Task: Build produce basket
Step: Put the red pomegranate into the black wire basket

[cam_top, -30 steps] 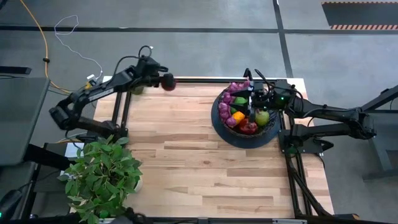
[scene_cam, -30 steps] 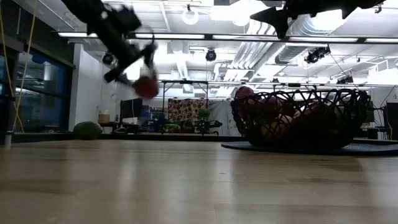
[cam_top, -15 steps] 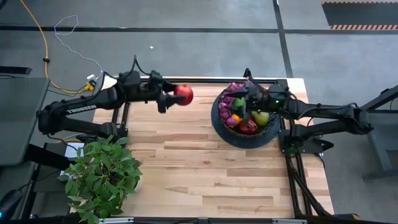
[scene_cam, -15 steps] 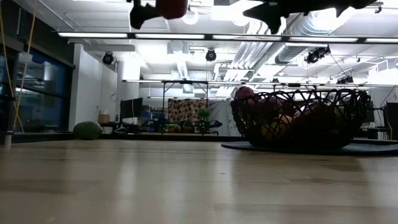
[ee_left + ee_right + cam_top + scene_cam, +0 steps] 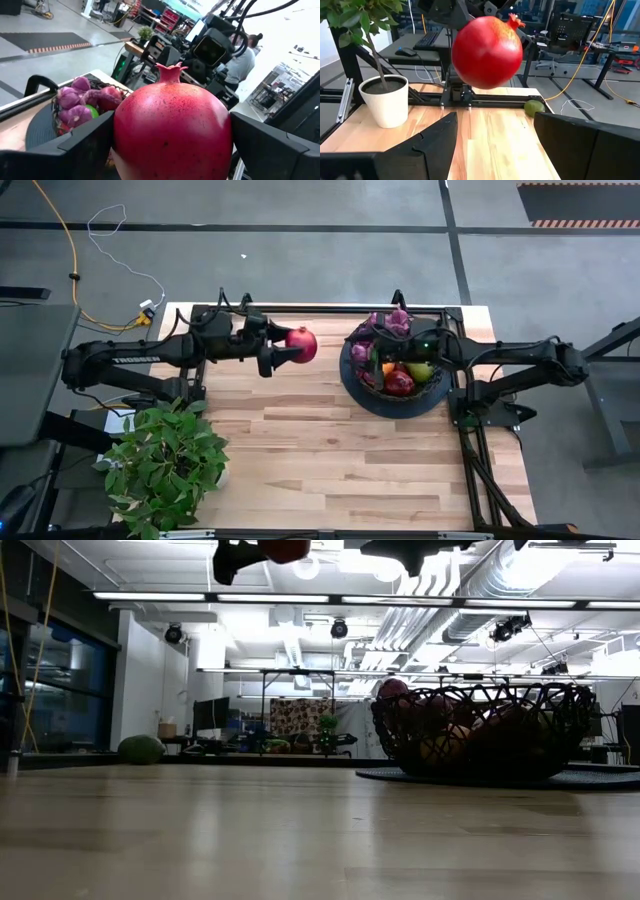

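Note:
A red pomegranate [image 5: 301, 344] hangs high over the table's far middle, with my left gripper [image 5: 292, 348] shut on it. It fills the left wrist view [image 5: 172, 130] and shows in the right wrist view [image 5: 487, 52]. Just to its right stands the black wire basket [image 5: 352, 387] on its dark base, holding red onions [image 5: 75, 100], a red apple, a green pear and an orange. My right gripper [image 5: 366, 346] hovers over the basket's left part, pointing at the pomegranate. It is open [image 5: 495, 150], with nothing between its fingers. My left gripper pinches the pomegranate between its two fingers [image 5: 85, 145], one on each side of its round body [image 5: 125, 140]. The fingers come level from the table's left. The fruit is lifted clear, far above the table, with its crown [image 5: 170, 72] turned up.
A leafy plant in a white pot [image 5: 165, 460] stands at the near left corner. A green lime [image 5: 534, 106] lies on the table near the far left edge. A person [image 5: 245, 55] shows in the room beyond the right arm. Bare wood [image 5: 330, 450] spreads across the near half.
My left gripper has swung from the far left corner toward the basket, rising and levelling out, with the pomegranate carried along clear of the table. My right gripper has moved a little toward the table's left over the basket and has rolled.

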You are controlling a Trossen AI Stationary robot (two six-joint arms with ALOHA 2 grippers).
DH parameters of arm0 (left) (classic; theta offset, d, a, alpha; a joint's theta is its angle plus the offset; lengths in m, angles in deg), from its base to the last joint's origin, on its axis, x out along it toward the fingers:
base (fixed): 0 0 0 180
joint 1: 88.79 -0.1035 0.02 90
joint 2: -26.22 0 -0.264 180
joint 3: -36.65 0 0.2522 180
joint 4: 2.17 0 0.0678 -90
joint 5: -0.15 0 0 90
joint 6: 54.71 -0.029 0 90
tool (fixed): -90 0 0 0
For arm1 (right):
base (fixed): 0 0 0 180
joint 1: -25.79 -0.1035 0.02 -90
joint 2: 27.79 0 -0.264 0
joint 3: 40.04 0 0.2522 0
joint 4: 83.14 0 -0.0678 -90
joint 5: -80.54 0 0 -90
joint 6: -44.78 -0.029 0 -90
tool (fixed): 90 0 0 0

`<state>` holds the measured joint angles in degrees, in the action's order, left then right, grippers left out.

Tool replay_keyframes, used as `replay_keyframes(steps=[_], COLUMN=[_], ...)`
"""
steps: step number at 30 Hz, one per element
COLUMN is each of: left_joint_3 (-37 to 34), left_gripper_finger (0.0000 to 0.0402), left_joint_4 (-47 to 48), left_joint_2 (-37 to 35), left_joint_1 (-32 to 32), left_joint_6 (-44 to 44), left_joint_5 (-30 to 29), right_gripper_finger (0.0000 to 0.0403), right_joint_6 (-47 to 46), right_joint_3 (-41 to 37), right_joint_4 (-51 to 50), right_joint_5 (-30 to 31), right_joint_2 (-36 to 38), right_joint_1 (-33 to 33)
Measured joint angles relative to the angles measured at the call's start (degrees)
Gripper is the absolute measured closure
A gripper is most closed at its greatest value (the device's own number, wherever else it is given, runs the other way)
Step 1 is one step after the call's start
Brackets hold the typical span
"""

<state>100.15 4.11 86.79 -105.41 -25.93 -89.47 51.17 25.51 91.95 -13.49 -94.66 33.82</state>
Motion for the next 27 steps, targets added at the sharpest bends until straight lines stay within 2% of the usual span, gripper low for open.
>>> replay_keyframes(steps=[7,13,24,27], left_joint_3=[0.00,0.02,0.03,0.02], left_gripper_finger=[0.0041,0.0041,0.0041,0.0041], left_joint_4=[-0.10,-0.19,-6.54,-6.62], left_joint_2=[-0.04,-0.04,1.89,2.83], left_joint_1=[-0.60,-0.63,0.47,1.06], left_joint_6=[1.67,2.57,5.67,6.74], left_joint_5=[-0.22,0.26,1.51,1.49], right_gripper_finger=[0.0148,0.0148,0.0148,0.0134], right_joint_6=[-0.81,-10.60,-6.30,-6.05], right_joint_3=[0.00,0.04,0.04,0.04], right_joint_4=[0.91,2.51,1.99,2.04], right_joint_5=[0.00,-0.01,0.93,1.73], right_joint_2=[0.02,0.10,0.07,0.07], right_joint_1=[-0.49,-0.59,0.33,0.23])
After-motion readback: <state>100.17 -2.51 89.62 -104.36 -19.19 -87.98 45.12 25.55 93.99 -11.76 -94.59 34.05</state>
